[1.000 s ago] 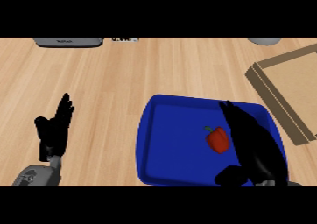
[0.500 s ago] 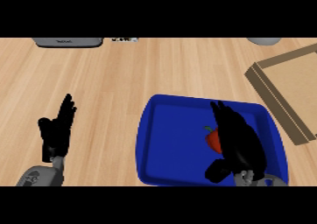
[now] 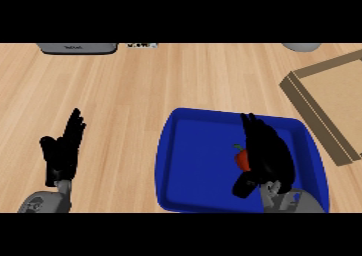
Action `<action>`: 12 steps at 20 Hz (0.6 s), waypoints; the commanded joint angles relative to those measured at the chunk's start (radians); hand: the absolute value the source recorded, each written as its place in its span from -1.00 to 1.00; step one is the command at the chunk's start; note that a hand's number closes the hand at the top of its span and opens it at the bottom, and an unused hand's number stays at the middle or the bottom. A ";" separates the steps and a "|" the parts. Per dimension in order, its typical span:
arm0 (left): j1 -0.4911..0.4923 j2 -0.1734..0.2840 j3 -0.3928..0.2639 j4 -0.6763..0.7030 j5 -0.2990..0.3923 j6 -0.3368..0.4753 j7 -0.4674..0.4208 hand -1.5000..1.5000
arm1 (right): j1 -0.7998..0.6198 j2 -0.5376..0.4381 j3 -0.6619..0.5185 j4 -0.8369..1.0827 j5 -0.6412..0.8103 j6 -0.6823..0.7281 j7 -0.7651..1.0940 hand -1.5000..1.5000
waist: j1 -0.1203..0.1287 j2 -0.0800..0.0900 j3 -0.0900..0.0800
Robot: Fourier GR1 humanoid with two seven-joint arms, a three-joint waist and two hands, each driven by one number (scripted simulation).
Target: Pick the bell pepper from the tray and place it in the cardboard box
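While over tray (image 3: 202, 165), right hand (image 3: 267, 155)

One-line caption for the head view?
Right hand over the red bell pepper in the blue tray; cardboard box waits.

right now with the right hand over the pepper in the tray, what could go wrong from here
The right hand covers most of the red bell pepper, so whether it has a hold cannot be told; lifting now might leave it behind or nudge it across the blue tray. The cardboard box sits beyond the tray's far right corner, so a low carry could clip the tray rim or the box wall. The left hand rests open, well clear.
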 commanded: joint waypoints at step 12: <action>-0.008 -0.033 0.061 -0.015 -0.064 -0.043 0.051 0.00 | 0.056 0.050 -0.054 0.119 0.124 0.023 -0.067 -1.00 | -0.002 0.000 0.000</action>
